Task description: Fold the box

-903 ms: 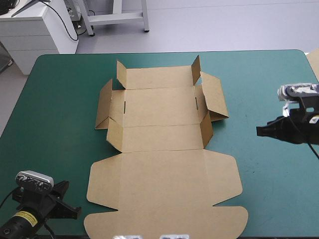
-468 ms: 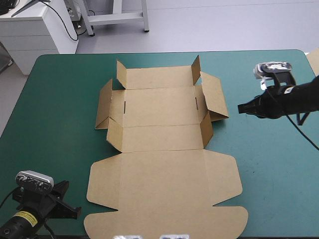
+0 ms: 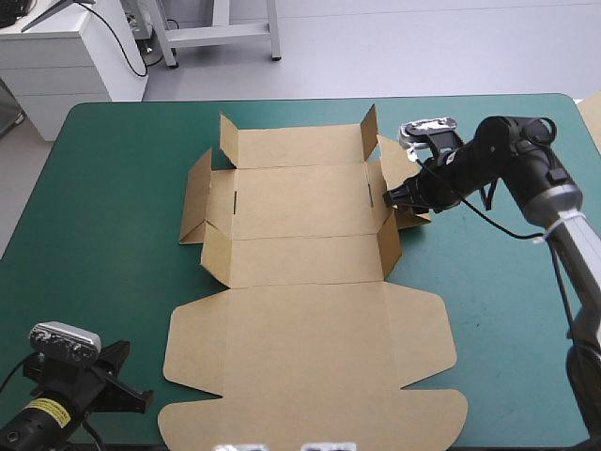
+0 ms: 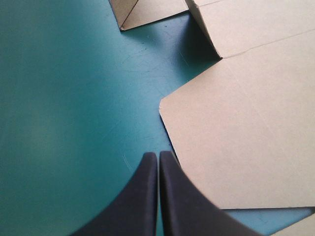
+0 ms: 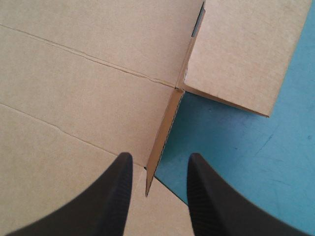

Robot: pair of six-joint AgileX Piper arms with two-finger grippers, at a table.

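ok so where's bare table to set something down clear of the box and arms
Widest bare patch: teal-green cover left of the box, out to the table's left edge. Also bare between the lid and the right arm. Crowded: the box's right flaps, where the right gripper sits, and the near-left corner by the left gripper.

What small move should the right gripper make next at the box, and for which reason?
Probably lower the right gripper a little and shut its fingers on the raised flap at the right side of the box. The fingers stand open, and the flap's thin edge lies in line between them, so a grasp seems ready.
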